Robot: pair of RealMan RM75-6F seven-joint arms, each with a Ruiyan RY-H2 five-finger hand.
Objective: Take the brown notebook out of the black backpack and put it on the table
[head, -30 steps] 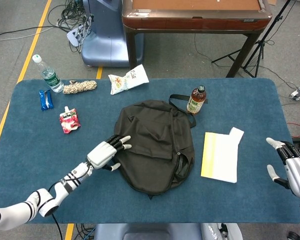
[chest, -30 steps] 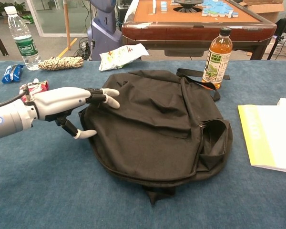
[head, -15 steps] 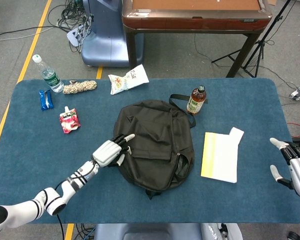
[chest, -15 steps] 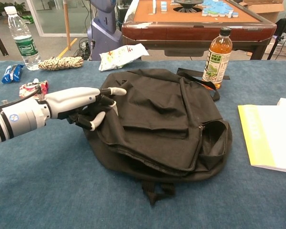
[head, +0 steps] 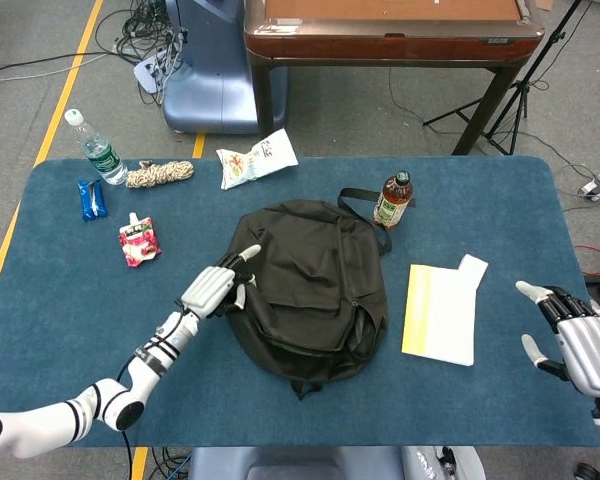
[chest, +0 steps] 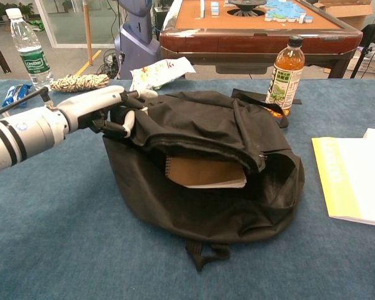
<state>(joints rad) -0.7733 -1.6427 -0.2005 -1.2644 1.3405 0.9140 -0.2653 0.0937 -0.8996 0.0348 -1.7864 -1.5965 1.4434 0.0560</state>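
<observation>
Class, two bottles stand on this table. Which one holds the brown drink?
The bottle standing right behind the backpack, near its strap: brown drink, dark cap. The other bottle, at the far left corner, is clear with a white cap.

The left hand (chest: 115, 109), which before only rested on the black backpack (chest: 206, 181), now grips its top flap and has lifted it, so the opening gapes and the brown notebook (chest: 203, 172) shows inside, and the right hand (head: 570, 335) has shifted slightly inward.
</observation>
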